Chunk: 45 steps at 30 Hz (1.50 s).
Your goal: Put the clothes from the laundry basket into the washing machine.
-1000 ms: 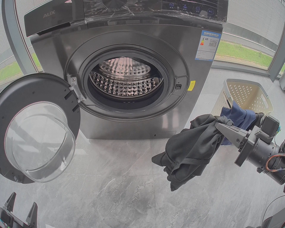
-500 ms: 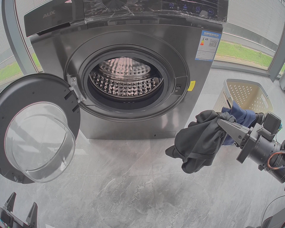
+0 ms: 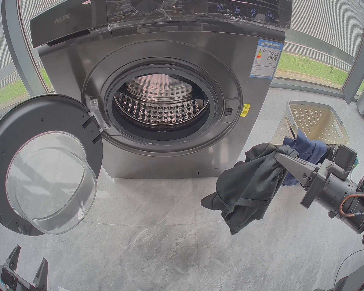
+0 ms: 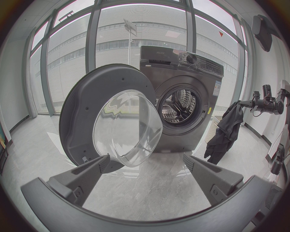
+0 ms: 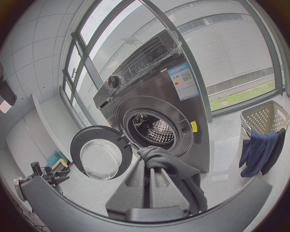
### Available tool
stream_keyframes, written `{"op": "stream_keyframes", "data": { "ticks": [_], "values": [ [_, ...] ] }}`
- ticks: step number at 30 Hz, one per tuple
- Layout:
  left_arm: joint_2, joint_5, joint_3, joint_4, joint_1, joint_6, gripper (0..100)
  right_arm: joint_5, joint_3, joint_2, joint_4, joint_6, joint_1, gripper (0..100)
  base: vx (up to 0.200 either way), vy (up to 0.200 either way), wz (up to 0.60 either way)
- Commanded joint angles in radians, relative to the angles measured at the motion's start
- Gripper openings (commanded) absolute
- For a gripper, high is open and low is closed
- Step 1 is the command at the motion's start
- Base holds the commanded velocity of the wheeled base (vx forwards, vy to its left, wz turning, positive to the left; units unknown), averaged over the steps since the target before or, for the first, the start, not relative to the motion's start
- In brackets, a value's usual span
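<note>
While the right gripper (image 3: 280, 156) pinches the dark garment (image 3: 246, 182) high so it clears the floor (image 3: 151, 227), the door (image 3: 45, 113) stands wide; left gripper (image 4: 146, 157), near-left, gapes empty.

The grey right gripper (image 3: 280, 156), right of the big grey metal washing machine (image 3: 159, 49), pinches a dark grey cloth (image 3: 246, 182), and the grey left gripper (image 3: 30, 255), front-left of it, has its fingers apart.

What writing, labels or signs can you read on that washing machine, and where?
Grey front-loading washing machine, upper left panel: short pale brand logo, legible, not quoted here.
Blue-and-white rectangular label: coloured rating bars, square code; print too small to read.
Small yellow sticker beside the door opening: unreadable.
Lit blue symbols on top panel: too small.
</note>
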Motion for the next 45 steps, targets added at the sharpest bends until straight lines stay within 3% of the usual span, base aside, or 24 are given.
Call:
{"op": "stream_keyframes", "data": {
  "ticks": [1,14,20,24,28,30,33,35,36,37,40,45],
  "values": [
    [-0.017,0.001,0.016,0.0,0.001,0.0,100,0.001,-0.004,0.017,-0.001,0.0,0.009,0,0.0,0.0,0.0],
    [-0.018,-0.001,0.018,-0.001,0.001,0.012,100,0.001,-0.115,0.121,-0.001,-0.006,0.042,0,0.0,0.0,0.0],
    [-0.018,-0.012,0.018,0.0,0.006,0.044,100,0.005,-0.179,0.207,-0.017,-0.01,0.097,0,0.0,0.0,0.0],
    [-0.01,-0.016,0.018,-0.001,0.007,0.038,100,0.004,-0.207,0.261,-0.078,-0.013,0.111,0,0.0,0.0,0.0],
    [-0.018,-0.015,0.018,-0.003,0.006,0.058,100,0.004,-0.218,0.291,-0.09,-0.033,0.117,0,0.0,0.0,0.0],
    [-0.018,-0.021,0.007,-0.04,0.007,0.055,100,-0.003,-0.233,0.305,-0.09,-0.032,0.134,0,0.0,0.0,0.0],
    [0.003,-0.094,-0.093,-0.109,0.013,0.041,100,-0.027,-0.248,0.322,-0.092,-0.023,0.158,0,0.0,0.0,0.0],
    [0.039,-0.179,-0.12,-0.086,0.01,0.041,100,-0.038,-0.268,0.328,-0.092,-0.023,0.167,0,0.0,0.0,0.0],
    [0.039,-0.179,-0.12,-0.086,0.01,0.041,100,-0.038,-0.268,0.328,-0.092,-0.023,0.167,0,0.0,0.0,0.0],
    [0.082,-0.248,-0.123,-0.046,0.004,0.038,100,-0.041,-0.294,0.356,-0.095,-0.021,0.167,0,0.0,0.0,0.0],
    [0.201,-0.332,-0.1,-0.033,0.004,0.037,100,-0.042,-0.322,0.388,-0.128,-0.023,0.167,0,0.0,0.0,0.0],
    [0.39,-0.457,-0.107,-0.141,0.004,0.05,100,-0.045,-0.343,0.419,-0.158,-0.023,0.167,0,0.0,0.0,0.0]
  ]
}}
